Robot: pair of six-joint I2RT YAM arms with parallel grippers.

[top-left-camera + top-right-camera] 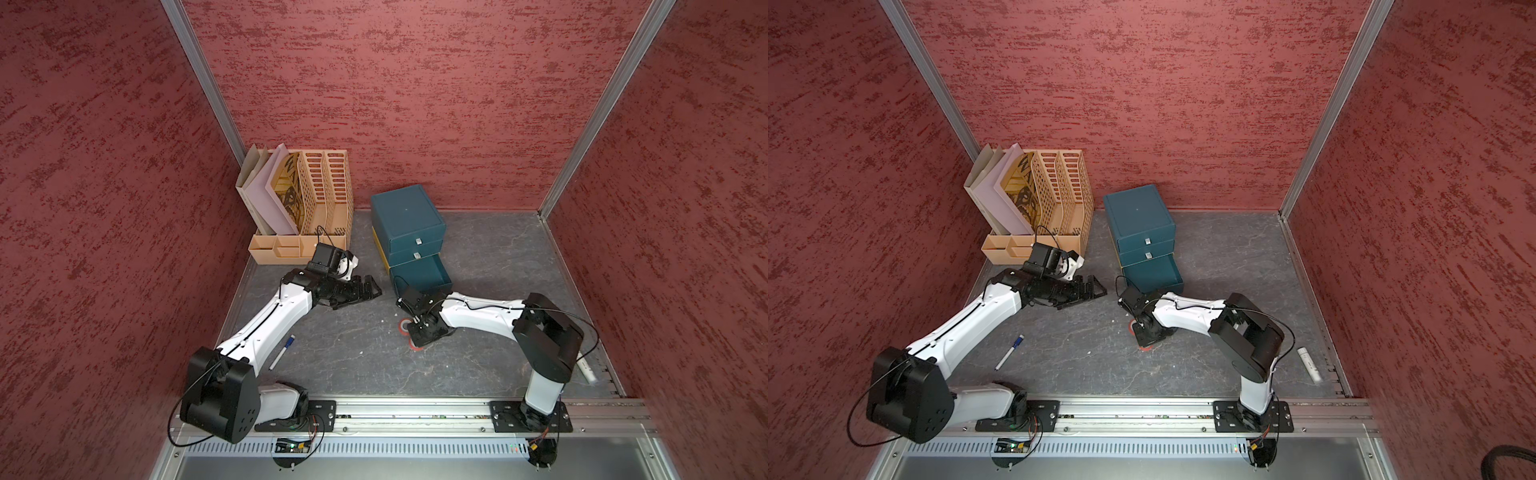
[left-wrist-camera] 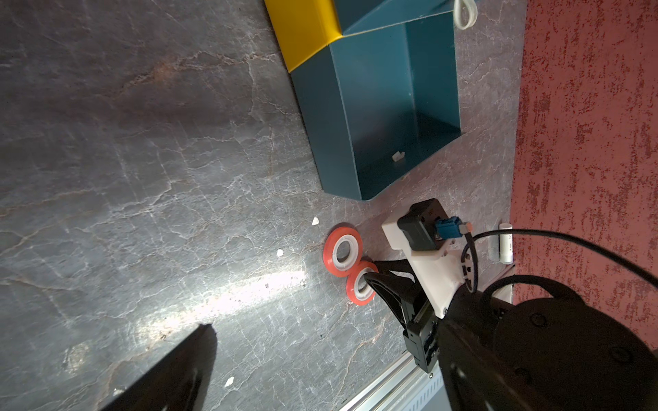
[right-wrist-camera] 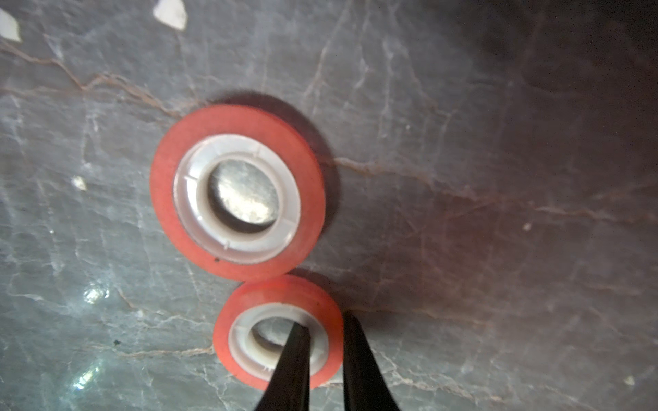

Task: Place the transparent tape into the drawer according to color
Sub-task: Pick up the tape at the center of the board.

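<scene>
Right gripper point(image 3: 324, 320) pinching the wall of a red roll point(image 3: 270, 290) near the open drawer point(image 2: 431, 71), twin roll point(image 3: 236, 119) touching it, left gripper point(image 1: 371, 289) hanging wide open beside the drawer

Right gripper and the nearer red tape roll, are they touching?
Touching. The right wrist view shows the right gripper pinching the wall of the red tape roll, one finger inside the white core, one against the outer rim.

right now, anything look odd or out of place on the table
Small white scraps lie scattered on the grey table, and one more sits inside the open drawer. They look like stray debris, not part of the tape sorting.
</scene>
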